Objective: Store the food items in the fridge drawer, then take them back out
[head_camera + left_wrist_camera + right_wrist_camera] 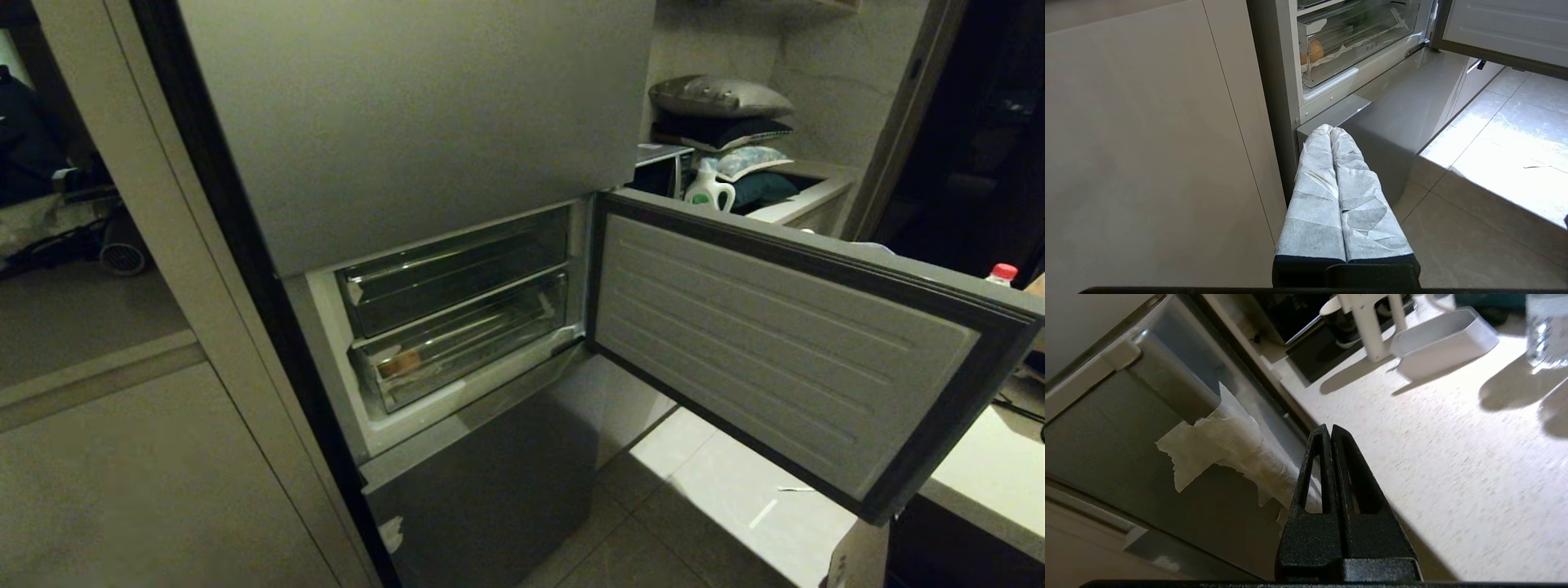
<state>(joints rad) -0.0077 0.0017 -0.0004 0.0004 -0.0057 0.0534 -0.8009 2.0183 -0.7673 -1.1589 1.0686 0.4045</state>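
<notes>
Pale tiled floor (718, 482) (sunlit), stacked pillows (722, 98) behind.

Setting: domestic interior, a kitchen corner of a home. Evidence: tall grey fridge (408, 114) set between pale cabinet panels (1147, 143), its middle door (784, 343) swung open on clear drawers; tiled floor (1486, 204) beyond the left jaws' tips. Speckled pale countertop (1433, 457) under and ahead of the right jaws, bearing a white tray (1443, 335). Behind the fridge: stacked pillows (722, 110) and a white detergent jug (709, 189), household clutter.
</notes>
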